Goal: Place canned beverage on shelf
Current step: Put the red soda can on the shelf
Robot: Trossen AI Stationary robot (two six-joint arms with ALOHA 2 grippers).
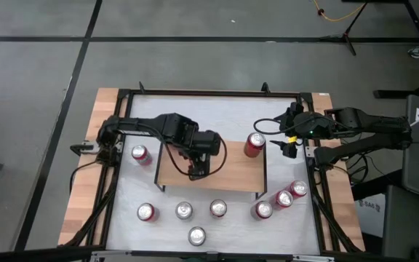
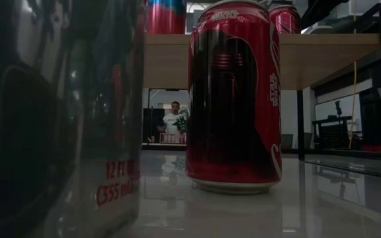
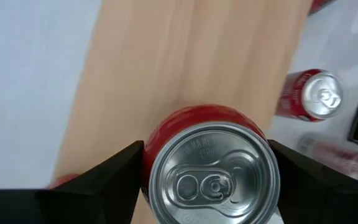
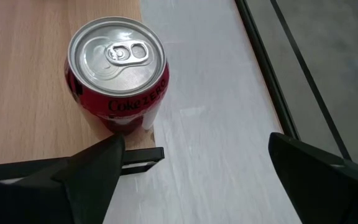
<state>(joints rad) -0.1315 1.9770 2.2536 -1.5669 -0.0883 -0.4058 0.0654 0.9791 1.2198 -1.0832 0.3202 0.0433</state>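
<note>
The shelf (image 1: 228,171), a low rack with a light wooden top, stands mid-table. My left gripper (image 1: 197,167) is over its left half, shut on a red can (image 3: 213,177) whose silver top faces the wrist camera. A second red can (image 1: 254,145) stands upright on the shelf's far right corner and also shows in the right wrist view (image 4: 117,68). My right gripper (image 1: 288,143) is open and empty just right of that can, off the shelf's right edge. My left gripper pinches the can's red side wall just below the rim (image 3: 146,155) between its two fingers (image 3: 114,171), one on each opposite side. The fingers come from above, pointing down. The can is upright over the wooden top; whether its base rests on the plank is hidden.
Several more cans stand on the white table: one left of the shelf (image 1: 140,153), a row along the near side (image 1: 184,211), a group near right (image 1: 284,198), and one nearest the front edge (image 1: 196,236). A black frame (image 1: 209,92) rims the table.
</note>
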